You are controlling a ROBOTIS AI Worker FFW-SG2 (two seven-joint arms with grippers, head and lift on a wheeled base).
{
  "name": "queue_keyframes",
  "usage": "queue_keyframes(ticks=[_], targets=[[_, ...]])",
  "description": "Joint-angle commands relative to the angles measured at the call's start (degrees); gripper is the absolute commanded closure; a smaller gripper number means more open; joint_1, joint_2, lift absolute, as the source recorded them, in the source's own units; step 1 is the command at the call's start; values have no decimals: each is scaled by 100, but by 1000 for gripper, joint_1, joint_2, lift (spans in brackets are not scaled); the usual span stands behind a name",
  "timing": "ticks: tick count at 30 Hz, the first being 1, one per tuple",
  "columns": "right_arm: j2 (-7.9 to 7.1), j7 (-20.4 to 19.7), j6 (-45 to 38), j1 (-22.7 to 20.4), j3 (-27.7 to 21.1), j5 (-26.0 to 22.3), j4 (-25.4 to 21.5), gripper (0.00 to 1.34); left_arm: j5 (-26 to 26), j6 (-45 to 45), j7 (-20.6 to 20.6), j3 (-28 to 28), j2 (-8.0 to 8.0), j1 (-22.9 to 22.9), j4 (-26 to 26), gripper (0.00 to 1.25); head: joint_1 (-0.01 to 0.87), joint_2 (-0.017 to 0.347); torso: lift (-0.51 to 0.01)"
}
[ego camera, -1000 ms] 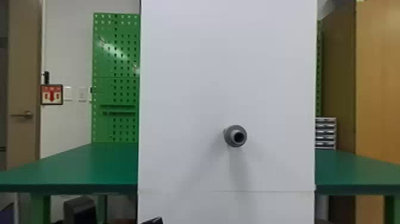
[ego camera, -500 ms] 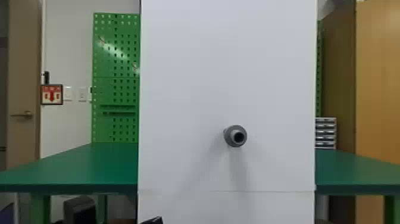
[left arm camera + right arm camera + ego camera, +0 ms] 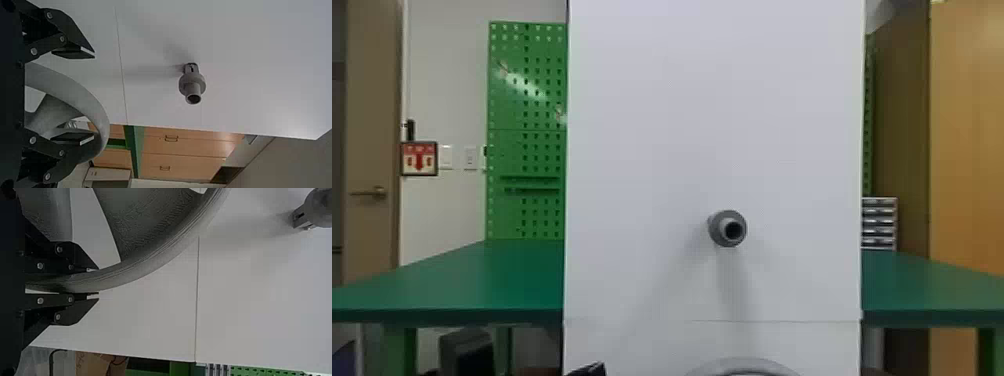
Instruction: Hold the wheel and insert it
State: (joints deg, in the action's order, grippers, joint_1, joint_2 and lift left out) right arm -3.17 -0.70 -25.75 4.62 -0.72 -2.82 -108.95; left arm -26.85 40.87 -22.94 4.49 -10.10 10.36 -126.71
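Note:
A grey wheel (image 3: 747,364) shows its upper rim at the head view's bottom edge, below the grey hollow shaft (image 3: 727,228) that sticks out of the white panel. A black tip of my left gripper (image 3: 588,370) shows left of the wheel. In the left wrist view, the left gripper (image 3: 93,96) is open, its fingers wide apart near the wheel (image 3: 88,98), and the shaft (image 3: 192,84) stands farther off. My right gripper (image 3: 98,282) is shut on the wheel's rim (image 3: 133,272) in the right wrist view, apart from the shaft (image 3: 319,207).
The tall white panel (image 3: 652,150) stands in the middle, with a green table (image 3: 482,280) on both sides. Behind are a green pegboard (image 3: 527,150), a small drawer unit (image 3: 879,222) and a wooden cabinet (image 3: 967,140).
The wheel's rim has risen into the head view at the bottom edge, below the shaft. The black left gripper tip has kept its place.

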Motion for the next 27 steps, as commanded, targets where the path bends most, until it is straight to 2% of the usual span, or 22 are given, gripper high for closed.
queue_keyframes(ticks=[1, 6, 14, 20, 27], targets=[[-35, 0, -624, 189, -7, -26, -435, 1009, -13, 0, 0, -10, 0, 1, 6, 502, 0, 15, -491], [-52, 0, -1248, 452, -43, -26, -813, 1009, -13, 0, 0, -1, 0, 10, 6, 502, 0, 15, -491], [-228, 26, -2215, 1006, 19, -114, -1217, 1010, -13, 9, 0, 8, -9, 10, 6, 502, 0, 15, -491], [-210, 26, -2962, 1445, 19, 9, -1560, 1010, -13, 9, 0, 8, -9, 10, 6, 502, 0, 15, -491], [-193, 26, -3384, 1885, 72, 159, -1753, 1012, -22, 9, 0, 17, -18, 19, 6, 502, 0, 15, -491]])
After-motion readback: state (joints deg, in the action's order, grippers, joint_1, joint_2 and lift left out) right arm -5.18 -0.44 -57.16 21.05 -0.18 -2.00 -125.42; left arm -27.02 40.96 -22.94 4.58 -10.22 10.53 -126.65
